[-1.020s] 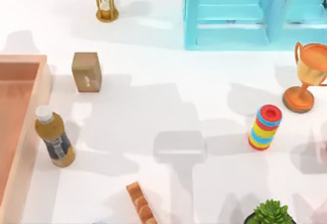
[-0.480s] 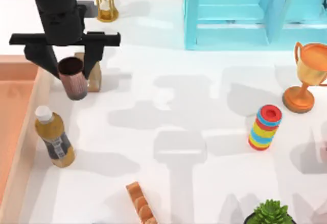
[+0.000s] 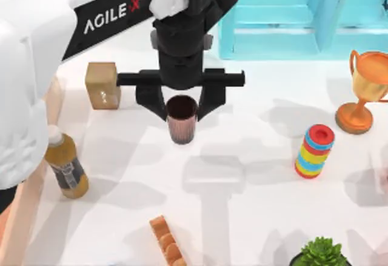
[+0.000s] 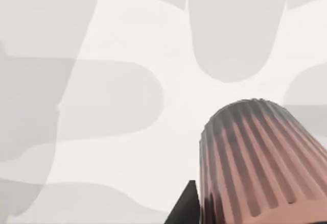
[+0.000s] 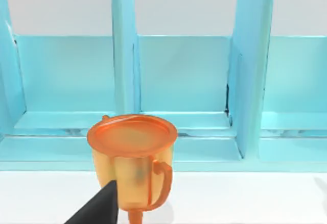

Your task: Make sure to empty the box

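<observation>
My left gripper (image 3: 182, 109) is shut on a ribbed brown-pink cup (image 3: 182, 123), which it holds upright over the white table, to the right of the tan carton (image 3: 102, 84). The left wrist view shows the cup (image 4: 260, 163) close up, above bare tabletop. The box (image 3: 24, 217) lies at the far left edge; my left arm covers most of it, leaving a strip of peach wall in sight. A dark part of my right gripper (image 5: 99, 208) shows in front of an orange trophy (image 5: 133, 155).
A brown bottle (image 3: 65, 166) stands beside the box wall. Around the table are a turquoise shelf (image 3: 291, 17) at the back, the trophy (image 3: 364, 90) and a ring stack (image 3: 315, 151) on the right, a plant (image 3: 318, 254) and orange blocks (image 3: 167, 242) at the front.
My left arm has carried the cup to the right, from beside the carton near the box's edge to the middle of the table. The arm now hides the hourglass.
</observation>
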`<state>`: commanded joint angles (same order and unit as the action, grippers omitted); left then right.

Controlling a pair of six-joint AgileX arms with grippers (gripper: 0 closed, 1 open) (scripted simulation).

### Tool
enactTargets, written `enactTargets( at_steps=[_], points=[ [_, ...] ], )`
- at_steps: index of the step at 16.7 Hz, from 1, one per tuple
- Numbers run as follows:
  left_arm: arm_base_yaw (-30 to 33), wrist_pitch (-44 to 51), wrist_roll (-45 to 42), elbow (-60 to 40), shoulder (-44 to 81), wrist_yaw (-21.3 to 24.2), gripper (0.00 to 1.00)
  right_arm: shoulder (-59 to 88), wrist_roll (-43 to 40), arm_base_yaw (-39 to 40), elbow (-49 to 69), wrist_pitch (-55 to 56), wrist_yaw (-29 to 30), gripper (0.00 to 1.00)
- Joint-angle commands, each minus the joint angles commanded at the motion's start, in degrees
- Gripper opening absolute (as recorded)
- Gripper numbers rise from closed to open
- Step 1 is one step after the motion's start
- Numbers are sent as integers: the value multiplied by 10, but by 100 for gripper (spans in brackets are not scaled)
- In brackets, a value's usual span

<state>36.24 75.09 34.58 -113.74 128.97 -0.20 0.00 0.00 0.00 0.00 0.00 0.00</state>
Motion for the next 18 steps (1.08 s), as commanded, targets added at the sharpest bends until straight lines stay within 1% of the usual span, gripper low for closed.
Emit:
enactTargets(
  at_steps=[5,12,17,18],
  points=[
    [-2,-1,-1,4,0,1,0,0,0,0,0,0,0,100],
    [-1,-88,-1,79,9,0,0,0,0,0,0,0,0,100],
    [-1,-96,-1,86,10,0,0,0,0,0,0,0,0,100],
    [-1,-96,-1,86,10,0,8,0,0,0,0,0,0,100]
  ],
)
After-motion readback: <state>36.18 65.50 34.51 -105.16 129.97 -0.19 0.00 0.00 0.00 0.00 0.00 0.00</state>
